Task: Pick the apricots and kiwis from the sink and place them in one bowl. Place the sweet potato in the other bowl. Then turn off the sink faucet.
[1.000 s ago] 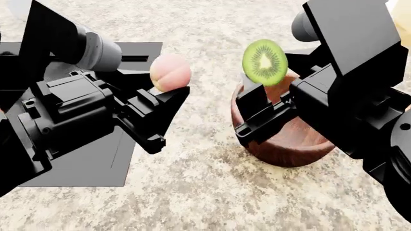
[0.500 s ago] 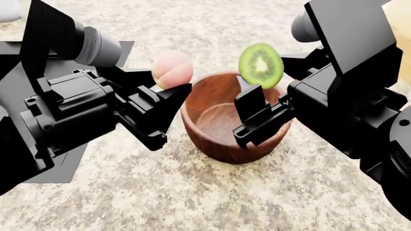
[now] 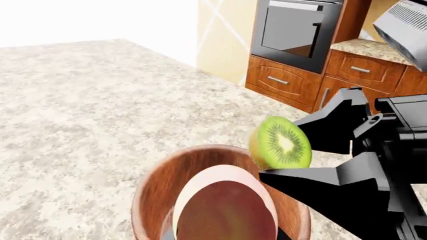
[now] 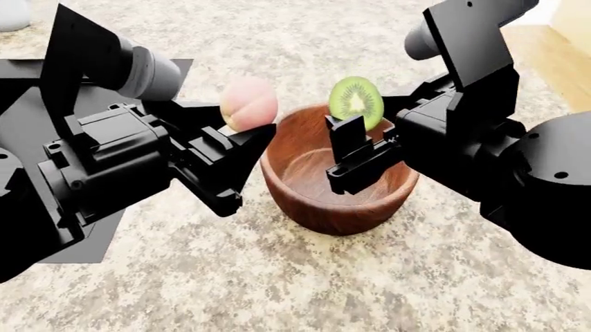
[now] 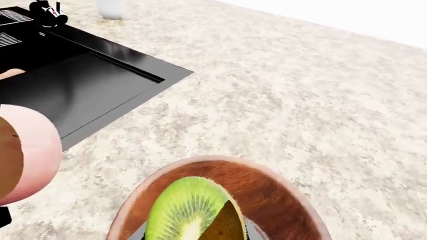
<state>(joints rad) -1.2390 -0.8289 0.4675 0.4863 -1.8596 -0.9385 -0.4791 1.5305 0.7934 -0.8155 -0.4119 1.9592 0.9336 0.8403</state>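
Observation:
My left gripper (image 4: 248, 126) is shut on a pinkish apricot (image 4: 248, 102), held just outside the left rim of the wooden bowl (image 4: 309, 207). Over the bowl's hollow hangs a cut kiwi (image 4: 356, 100), with my right gripper (image 4: 355, 126) shut on it. In the left wrist view the apricot (image 3: 223, 210) hides my fingers, and the kiwi (image 3: 280, 142) hangs above the bowl (image 3: 150, 190). In the right wrist view the kiwi (image 5: 187, 210) sits over the bowl (image 5: 270, 182), with the apricot (image 5: 33, 155) beside it. The black sink (image 5: 73, 85) and its faucet (image 5: 47, 11) lie further off. The sweet potato is out of view.
The bowl stands on a speckled stone counter (image 4: 305, 277), with the sink's drainboard (image 4: 28, 90) behind my left arm. A white container (image 5: 112, 7) stands past the sink. Wooden drawers (image 3: 287, 82) and an oven (image 3: 297, 27) lie beyond the counter's edge.
The head view swung so the bowl now lies between both grippers. My right gripper has carried the kiwi a little left, over the bowl. The left gripper with the apricot has barely moved.

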